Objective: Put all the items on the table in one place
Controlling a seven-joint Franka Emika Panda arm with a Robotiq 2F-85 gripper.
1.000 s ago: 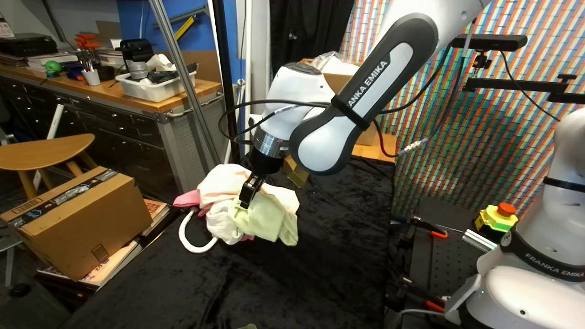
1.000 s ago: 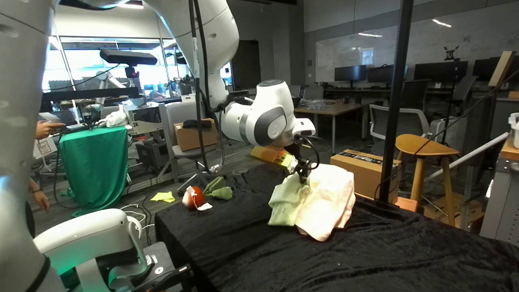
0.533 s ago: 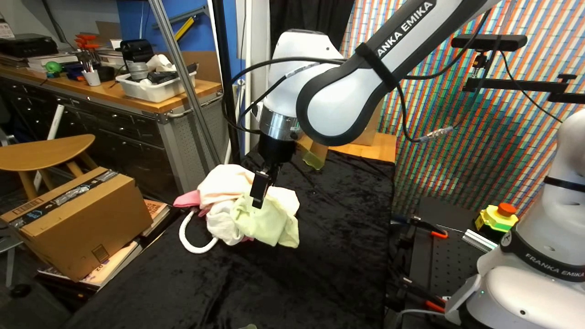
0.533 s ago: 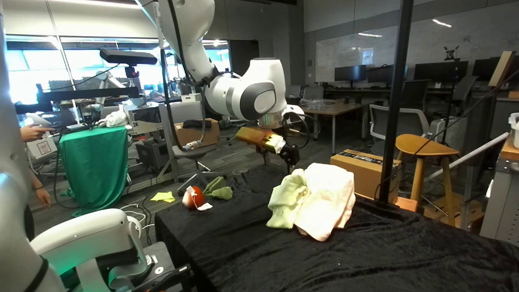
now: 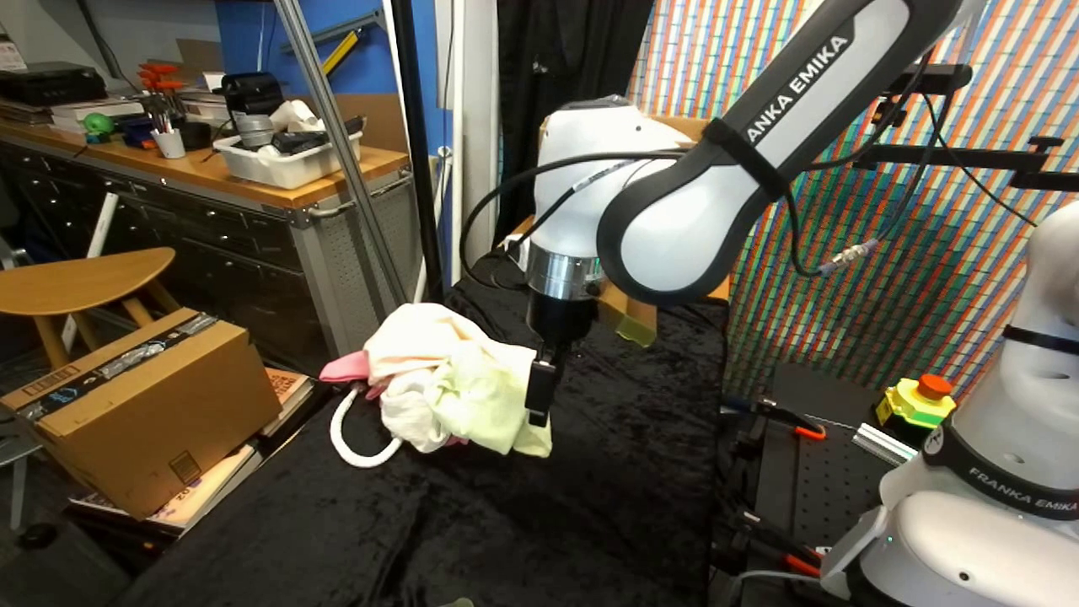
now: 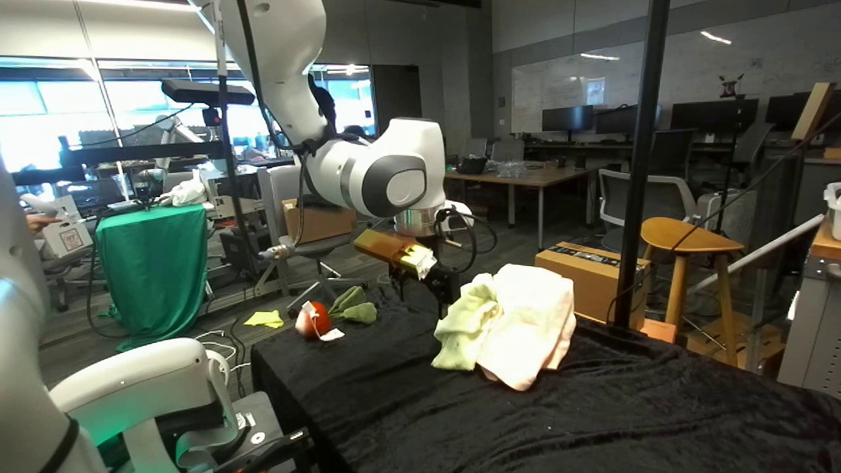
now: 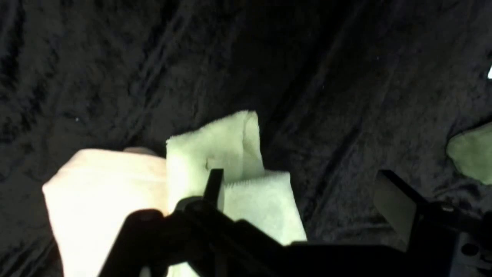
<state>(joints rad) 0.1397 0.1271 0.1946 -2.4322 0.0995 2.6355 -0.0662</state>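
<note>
The items lie heaped on the black table (image 5: 607, 523). Peach-beige cloth (image 6: 529, 315) forms much of the pile, with pale yellow-green cloth (image 6: 460, 332) against it. Pink cloth (image 5: 346, 367), a small white cloth (image 5: 410, 413) and the white rope loop (image 5: 361, 459) show on another side. My gripper (image 7: 301, 188) stands open beside the heap, above the yellow-green cloth's edge; nothing is gripped. In the wrist view one finger (image 7: 215, 188) overlaps that cloth, the opposite one black fabric. Whether they touch I cannot tell. A red round thing (image 6: 318, 320) with green leaf-like flaps (image 6: 357, 309) lies apart, near a table edge.
An orange-yellow block (image 6: 394, 253) is fixed at the wrist and sticks out sideways. Beyond the table are a cardboard box (image 5: 152, 405), a wooden stool (image 5: 84, 282) and a dark upright post (image 6: 640, 164). A loose cable (image 5: 480, 244) loops around the wrist.
The gripper has let go of the yellow-green cloth and opened wider. It rose, shifted off the heap toward the robot base side, then came lower again. The pile barely moved.
</note>
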